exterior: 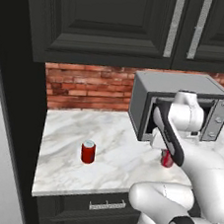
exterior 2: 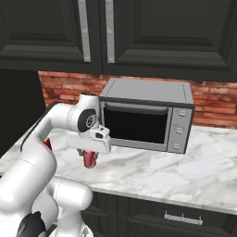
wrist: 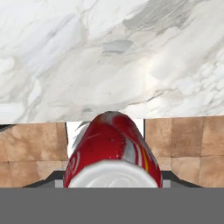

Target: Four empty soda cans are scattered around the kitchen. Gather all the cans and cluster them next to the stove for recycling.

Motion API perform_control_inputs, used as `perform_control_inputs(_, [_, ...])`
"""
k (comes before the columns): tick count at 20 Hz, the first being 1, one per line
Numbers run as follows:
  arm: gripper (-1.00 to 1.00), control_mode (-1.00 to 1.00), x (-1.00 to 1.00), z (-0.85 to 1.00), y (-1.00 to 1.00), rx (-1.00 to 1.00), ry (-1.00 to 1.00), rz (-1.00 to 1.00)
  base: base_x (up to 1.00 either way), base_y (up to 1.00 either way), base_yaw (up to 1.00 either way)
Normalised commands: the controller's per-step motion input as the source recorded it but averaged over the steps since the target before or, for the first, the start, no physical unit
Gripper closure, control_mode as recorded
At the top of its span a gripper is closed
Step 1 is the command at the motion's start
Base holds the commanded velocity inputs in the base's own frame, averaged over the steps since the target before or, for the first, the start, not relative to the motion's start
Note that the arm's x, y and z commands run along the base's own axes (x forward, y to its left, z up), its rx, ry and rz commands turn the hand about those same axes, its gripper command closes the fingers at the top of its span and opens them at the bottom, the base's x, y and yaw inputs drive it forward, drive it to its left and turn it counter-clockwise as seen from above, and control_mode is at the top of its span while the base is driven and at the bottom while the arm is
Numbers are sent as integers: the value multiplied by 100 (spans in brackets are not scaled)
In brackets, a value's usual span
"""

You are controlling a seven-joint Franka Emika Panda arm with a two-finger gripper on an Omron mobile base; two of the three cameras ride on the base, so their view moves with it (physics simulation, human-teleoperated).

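The grey box-shaped microwave (exterior 2: 146, 115) with its dark glass door is the fixed mark here; it stands on the white marble-veined counter (exterior: 62, 170) against the red brick wall (exterior: 87, 86), under black wooden wall cabinets (exterior: 105, 19). The black glass stove cannot be made out in these frames, so the drop-off place lies somewhere off this stretch of counter.

The white arm's two-finger gripper (exterior 2: 90, 155) hangs in front of the microwave's left lower corner, closed around a small red cylindrical soda can with a silver top (exterior 2: 90, 159). In the hand view the can (wrist: 111, 151) lies between the jaws, with the counter edge and tiled floor beyond it, which suggests it is lifted clear of the marble. A second red soda can (exterior: 88, 151) stands upright on the counter well to the left of the microwave, apart from the arm.

The main risks, as I judge them: the hold sits high on a smooth, light cylinder, so a quick swing or a jolt from the driving base could let it slip or tilt out. The arm's wrist sits close to the microwave front, so a careless turn could strike it. A sweep leftwards could knock over the standing can.
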Motion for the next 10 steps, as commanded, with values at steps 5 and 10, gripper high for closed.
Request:
perform_control_inputs(5, [100, -100, -9, 45, 6, 0, 0, 0, 0, 0, 0])
perform_control_inputs(10, [100, -100, -9, 32, 0, 0, 0, 0, 0, 0, 0])
